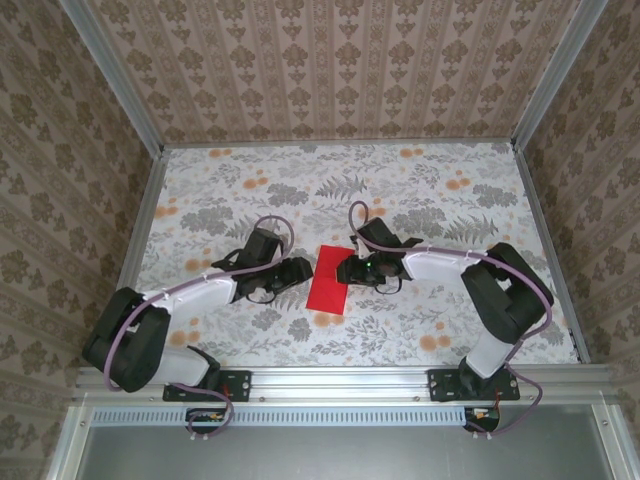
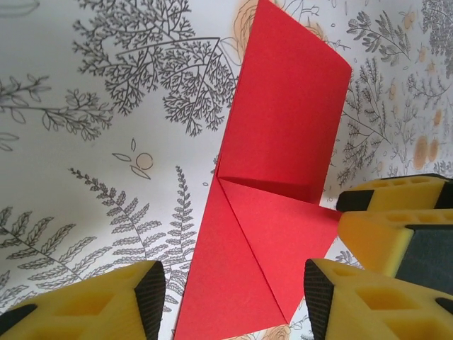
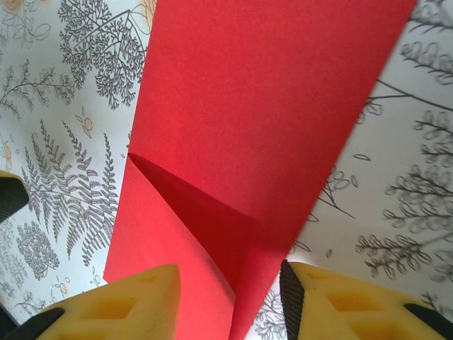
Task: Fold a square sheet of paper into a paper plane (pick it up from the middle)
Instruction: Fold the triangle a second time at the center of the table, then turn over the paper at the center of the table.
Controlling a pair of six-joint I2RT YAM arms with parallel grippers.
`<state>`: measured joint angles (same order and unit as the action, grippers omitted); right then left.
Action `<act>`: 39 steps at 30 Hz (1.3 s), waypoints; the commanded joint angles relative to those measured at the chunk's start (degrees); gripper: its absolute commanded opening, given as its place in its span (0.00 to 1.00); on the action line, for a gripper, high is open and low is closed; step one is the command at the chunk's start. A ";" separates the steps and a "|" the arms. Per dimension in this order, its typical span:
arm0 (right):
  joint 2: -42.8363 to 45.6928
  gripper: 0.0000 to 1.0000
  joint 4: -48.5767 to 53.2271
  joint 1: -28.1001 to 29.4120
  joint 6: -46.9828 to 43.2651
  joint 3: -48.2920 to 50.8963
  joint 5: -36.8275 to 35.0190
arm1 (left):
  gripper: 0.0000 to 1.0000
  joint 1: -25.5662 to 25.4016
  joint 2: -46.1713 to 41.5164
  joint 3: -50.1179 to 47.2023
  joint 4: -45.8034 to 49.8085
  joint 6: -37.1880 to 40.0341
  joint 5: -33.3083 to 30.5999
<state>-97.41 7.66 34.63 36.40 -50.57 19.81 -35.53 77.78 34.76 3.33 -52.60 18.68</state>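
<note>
The paper point(image 1: 328, 287) lies mid-desk point(image 1: 420, 190), between the left hand point(image 1: 300, 272) and the right hand point(image 1: 345, 270).

Looks like a robot test booth in a lab, not a home. Closed in on the left, right and far sides by walls point(image 1: 330, 60) in brown patterned wallpaper, framed with bare metal posts point(image 1: 110, 74). Floored with a table point(image 1: 250, 170) in fern-and-flower print, with a left arm point(image 1: 165, 312) and a right arm point(image 1: 490, 285) bolted to a metal rail point(image 1: 340, 380) along the near edge.

Folded red paper point(image 3: 269, 92): I lose its far end past the top edge (right wrist view).
Right gripper point(image 1: 344, 268): overlaps the paper's right edge from overhead.
</note>
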 commanded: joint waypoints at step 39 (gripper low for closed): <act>-0.07 0.04 -5.73 -3.71 2.14 3.81 3.17 | 0.36 -2.70 15.40 3.61 -18.31 -2.95 12.68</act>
<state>-98.85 2.31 31.27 37.93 -47.40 22.79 -37.95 91.64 37.19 -13.63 -56.99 30.02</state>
